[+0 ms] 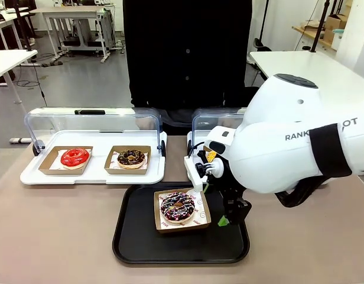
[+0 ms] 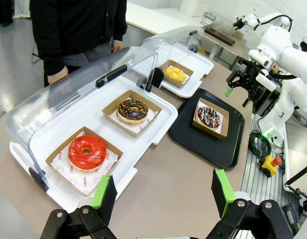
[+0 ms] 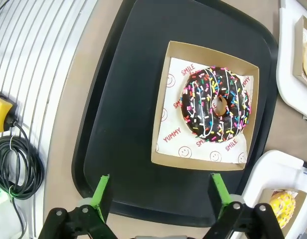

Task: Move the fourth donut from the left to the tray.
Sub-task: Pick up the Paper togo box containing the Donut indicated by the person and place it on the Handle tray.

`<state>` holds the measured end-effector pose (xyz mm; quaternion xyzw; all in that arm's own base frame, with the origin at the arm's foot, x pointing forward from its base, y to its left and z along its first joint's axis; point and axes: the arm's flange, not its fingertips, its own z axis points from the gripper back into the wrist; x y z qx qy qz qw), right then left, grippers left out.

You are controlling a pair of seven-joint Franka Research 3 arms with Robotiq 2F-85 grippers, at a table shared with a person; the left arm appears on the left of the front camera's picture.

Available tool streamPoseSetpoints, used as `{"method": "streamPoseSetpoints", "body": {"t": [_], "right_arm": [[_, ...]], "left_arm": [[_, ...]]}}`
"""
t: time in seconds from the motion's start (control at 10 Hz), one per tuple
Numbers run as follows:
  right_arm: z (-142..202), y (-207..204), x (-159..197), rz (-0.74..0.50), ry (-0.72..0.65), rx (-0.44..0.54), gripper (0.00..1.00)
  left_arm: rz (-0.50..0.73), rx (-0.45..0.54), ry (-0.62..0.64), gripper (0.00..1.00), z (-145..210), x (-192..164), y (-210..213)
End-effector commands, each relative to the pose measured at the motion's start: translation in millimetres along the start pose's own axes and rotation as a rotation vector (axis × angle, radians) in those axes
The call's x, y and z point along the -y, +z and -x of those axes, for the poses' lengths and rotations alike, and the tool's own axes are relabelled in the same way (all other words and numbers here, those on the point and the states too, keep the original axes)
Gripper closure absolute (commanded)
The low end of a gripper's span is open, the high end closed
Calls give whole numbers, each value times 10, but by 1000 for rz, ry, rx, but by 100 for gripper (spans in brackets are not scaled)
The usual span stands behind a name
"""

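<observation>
The chocolate donut with white drizzle and sprinkles lies in its square brown holder on the black tray, near the tray's middle. My right gripper hangs just right of the holder, above the tray. In the right wrist view it is open, its green pads apart with nothing between them, and the donut sits beyond them on the tray. My left gripper is open and high over the table, far from the donut and tray.
A white display tray with its clear lid raised holds a red donut and a crumb-topped chocolate donut. A second one holds a yellow donut. A person in black stands at the far side. Cables lie off the table's edge.
</observation>
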<state>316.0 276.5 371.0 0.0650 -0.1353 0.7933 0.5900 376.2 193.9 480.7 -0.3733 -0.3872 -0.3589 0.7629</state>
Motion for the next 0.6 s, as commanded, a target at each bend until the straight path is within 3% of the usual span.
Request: {"method": "streamPoseSetpoints", "body": {"t": [0.0, 0.5], "right_arm": [[-38, -7, 3, 17, -13, 0, 0], [-38, -7, 3, 17, -13, 0, 0]], "left_arm": [[5, 32, -21, 0, -22, -10, 1], [5, 32, -21, 0, -22, -10, 1]]}}
